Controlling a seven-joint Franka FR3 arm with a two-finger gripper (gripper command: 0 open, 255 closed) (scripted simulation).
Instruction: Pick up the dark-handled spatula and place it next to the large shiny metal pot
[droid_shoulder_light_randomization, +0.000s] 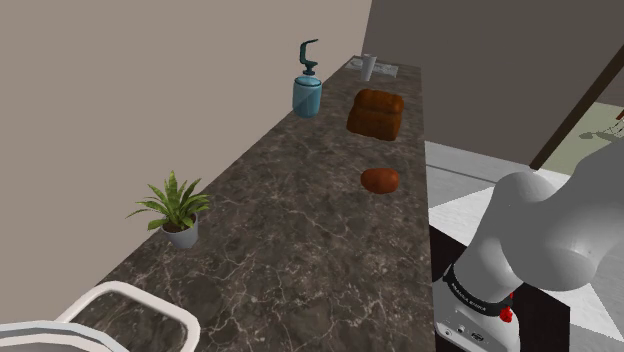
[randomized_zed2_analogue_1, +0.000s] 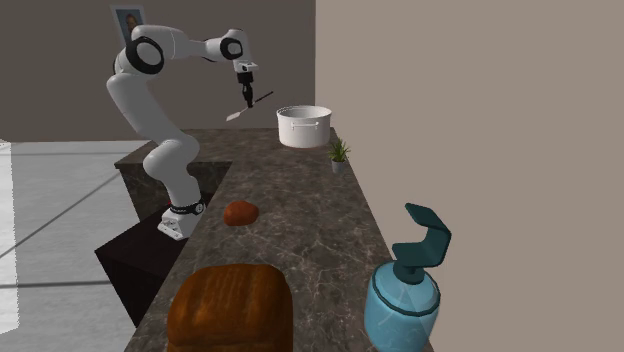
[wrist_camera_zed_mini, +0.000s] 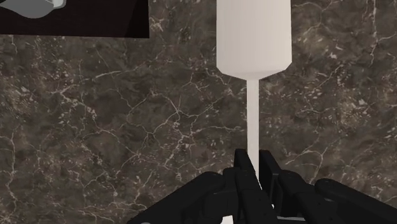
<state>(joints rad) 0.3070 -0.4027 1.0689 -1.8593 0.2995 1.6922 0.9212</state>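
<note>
High above the dark marble counter (randomized_zed2_analogue_1: 290, 215), my gripper (randomized_zed2_analogue_1: 245, 92) is shut on the spatula (randomized_zed2_analogue_1: 238, 112). Its dark handle slants up past the fingers and its pale blade hangs below. In the wrist view the fingers (wrist_camera_zed_mini: 245, 175) clasp the thin pale neck of the spatula (wrist_camera_zed_mini: 254, 38), and the wide blade hovers over the marble. The large pot (randomized_zed2_analogue_1: 303, 126), drawn white, stands at the counter's far end, to the second exterior view's right of the gripper and lower. In the shoulder view its rim (droid_shoulder_light_randomization: 120, 289) shows at the lower left.
A small potted plant (droid_shoulder_light_randomization: 178, 210) stands by the wall near the pot. Further along lie a brown roll (droid_shoulder_light_randomization: 380, 180), a brown loaf (droid_shoulder_light_randomization: 375, 113) and a teal soap dispenser (droid_shoulder_light_randomization: 307, 90). The arm's base (droid_shoulder_light_randomization: 540, 240) rises at the shoulder view's lower right.
</note>
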